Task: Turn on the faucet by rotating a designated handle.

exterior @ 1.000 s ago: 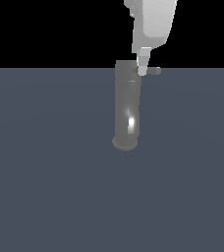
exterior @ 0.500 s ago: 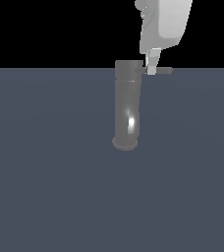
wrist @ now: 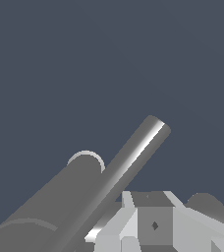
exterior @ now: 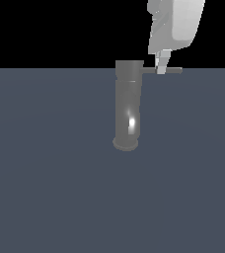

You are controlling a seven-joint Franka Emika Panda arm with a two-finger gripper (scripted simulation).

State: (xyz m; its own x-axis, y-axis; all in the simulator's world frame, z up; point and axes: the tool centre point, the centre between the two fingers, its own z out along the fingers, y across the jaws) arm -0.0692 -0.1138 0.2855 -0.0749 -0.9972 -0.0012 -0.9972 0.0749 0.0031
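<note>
The handle (exterior: 169, 71) is seen as a thin grey bar projecting horizontally from the top of the faucet (exterior: 128, 106) toward the exterior view's right. The faucet is stood upright on the dark grey tabletop (exterior: 45, 188), its wider round base resting on that surface and a bright glint shown low on its body. The tool (exterior: 161, 65) is lowered from above onto the handle, roughly midway along the bar, its tips at the bar. Whether the tool is released or clenched cannot be told. In the wrist view the handle (wrist: 133, 157) is seen as a bright-edged rod beside the cylinder.
</note>
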